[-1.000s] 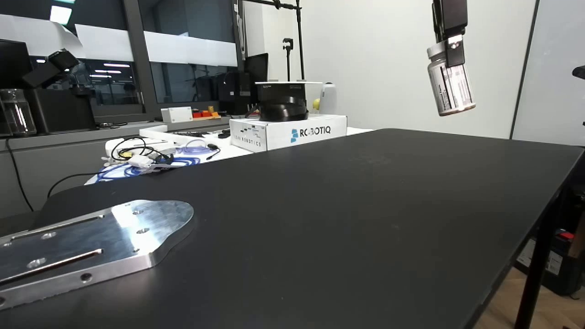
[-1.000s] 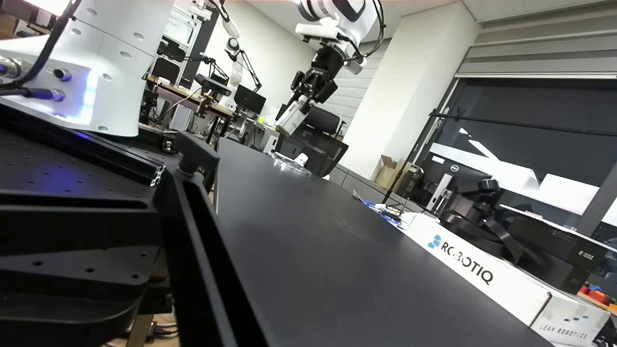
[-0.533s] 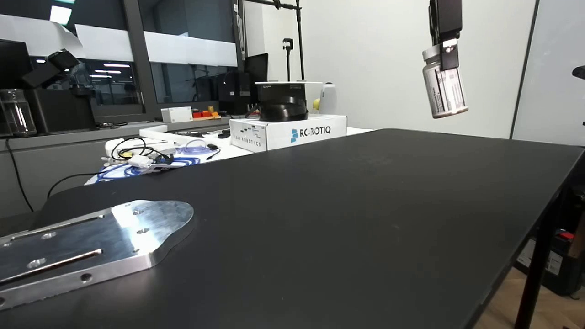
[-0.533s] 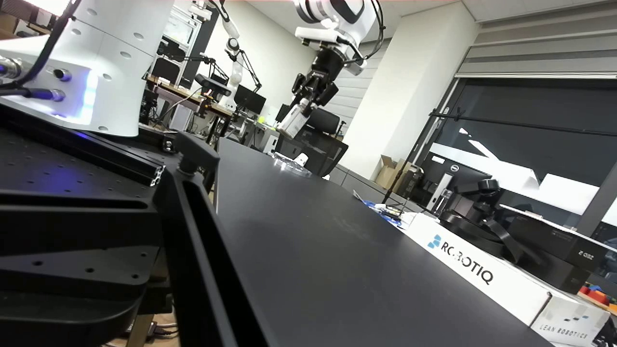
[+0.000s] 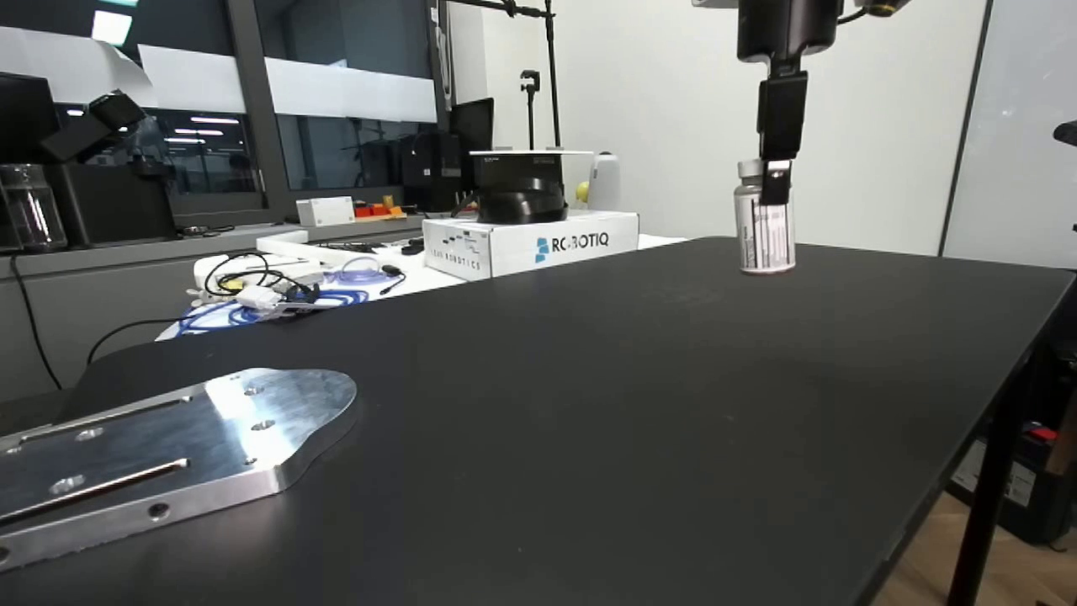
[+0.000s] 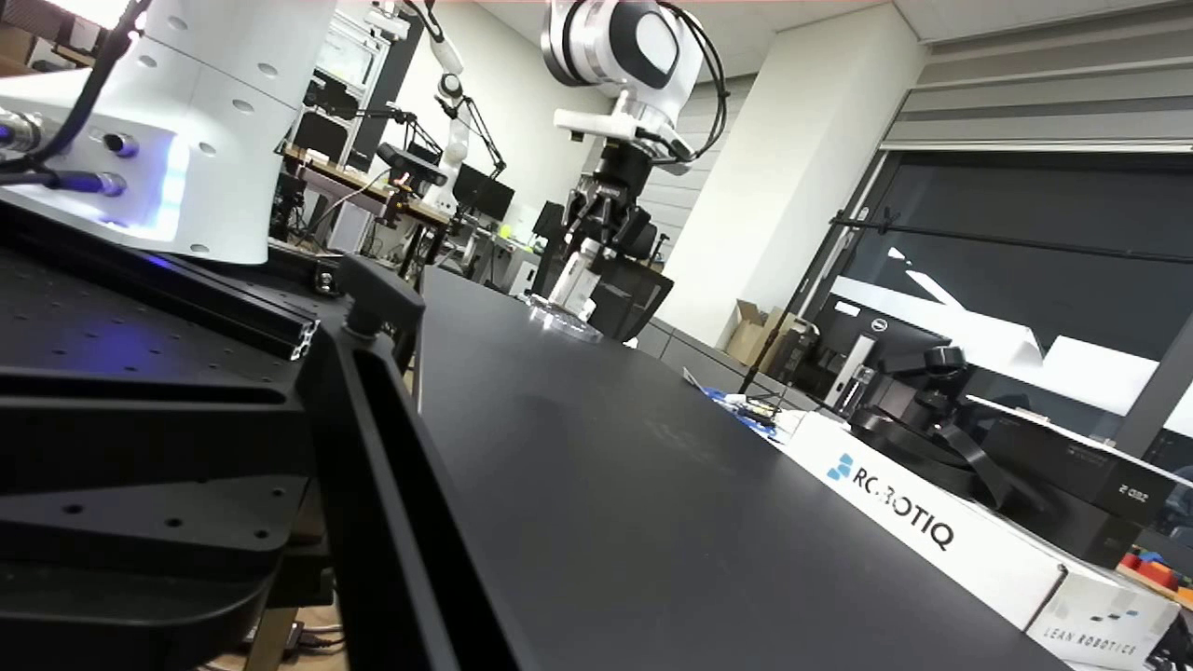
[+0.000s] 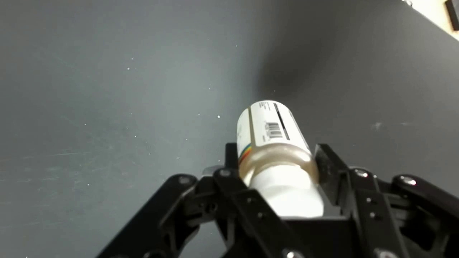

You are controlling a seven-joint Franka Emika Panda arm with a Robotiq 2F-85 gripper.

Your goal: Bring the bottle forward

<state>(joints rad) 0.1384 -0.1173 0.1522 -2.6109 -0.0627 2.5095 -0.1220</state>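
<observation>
The bottle (image 5: 764,236) is a small cylinder with a white cap and a pale printed label. My gripper (image 5: 775,183) is shut on its upper body, below the cap. In both exterior views the bottle hangs nearly upright, with its base low over the black table (image 5: 639,379); it also shows in an exterior view (image 6: 572,284) under the gripper (image 6: 585,250). In the wrist view the bottle (image 7: 276,125) lies between the two fingers (image 7: 277,156), cap toward the palm. Whether its base touches the table cannot be told for sure.
A shiny metal plate (image 5: 193,438) lies at one end of the table and shows in an exterior view (image 6: 564,322) behind the bottle. A long white printed box (image 5: 564,244) stands beside the table, with blue cables (image 5: 336,296) near it. A black clamp knob (image 6: 377,294) rises at the table edge.
The gripper has come down with the bottle, close to the table. The bottle has turned from tilted to nearly upright and, in an exterior view, moved to the left. The grip has stayed shut.
</observation>
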